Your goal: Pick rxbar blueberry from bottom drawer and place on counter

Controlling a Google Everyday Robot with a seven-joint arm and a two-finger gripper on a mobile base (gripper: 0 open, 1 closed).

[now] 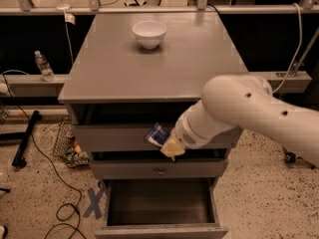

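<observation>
I see the small flat dark-blue rxbar blueberry point(157, 134) wrapper pinched at the tip of the pale yellowish two-finger gripper point(169, 147). The fingers are clamped on its lower right edge, and the bar sticks up and to the left of them, tilted. Both hang in the air in front of the grey top drawer front point(114, 136), below the near edge of the broad smooth grey counter point(164, 66) and above the wide, pulled-out bottom drawer point(159, 208), whose dark inside shows nothing I can make out. The thick white arm point(249, 108) comes in from the right and runs off the frame there. It covers the right part of the upper drawer fronts and hides most of the fingers, so I cannot tell exactly how much of the wrapper they cover. The grey middle drawer point(124, 169) with its small knob sits closed just beneath the gripper. A white round bowl point(149, 33) stands on the far part of the counter, well apart from the bar. To the left I see a clear plastic water bottle point(44, 66) on a ledge, a wire basket point(65, 143) beside the cabinet, black cables point(55, 213) on the speckled floor and a blue tape cross point(94, 203) near the drawer's left corner.
</observation>
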